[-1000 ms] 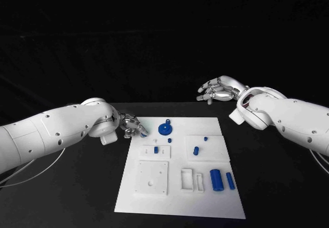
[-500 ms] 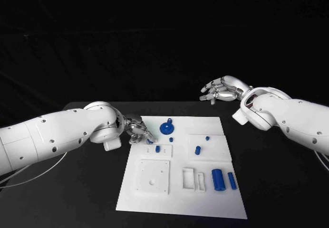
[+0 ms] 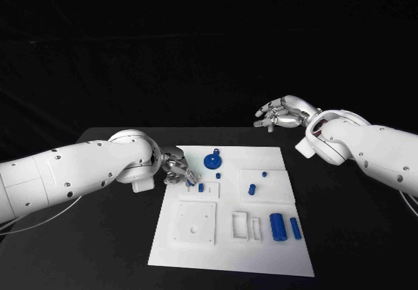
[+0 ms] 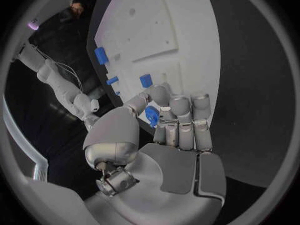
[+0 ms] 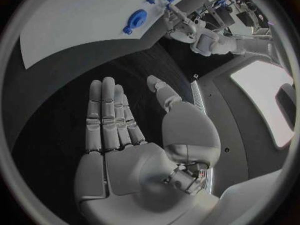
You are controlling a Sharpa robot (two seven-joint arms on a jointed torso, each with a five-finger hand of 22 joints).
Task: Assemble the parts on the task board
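The white task board point(image 3: 261, 254) lies in the middle of the black table. My left hand point(image 3: 177, 170) hovers at its far left edge and pinches a small blue part point(image 3: 190, 177) between thumb and fingers, beside the raised block that carries a blue peg point(image 3: 201, 188). The left wrist view shows the pinched part point(image 4: 152, 116) over the board's edge point(image 4: 162, 30). A blue gear point(image 3: 212, 161) stands near the far edge. My right hand point(image 3: 280, 113) floats beyond the far right corner with fingers half curled, holding nothing; the right wrist view shows this hand point(image 5: 119, 130) over bare table.
Short blue pegs point(image 3: 252, 189) stand on the board's right block. A large blue cylinder point(image 3: 277, 227) and a thinner one point(image 3: 295, 228) lie at its near right. White blocks with a hole point(image 3: 193, 223) and slots point(image 3: 238, 226) sit near the front.
My left hand has carried the small blue part a little inward over the board's left edge, closer to the block with the peg. The right hand has hardly moved.
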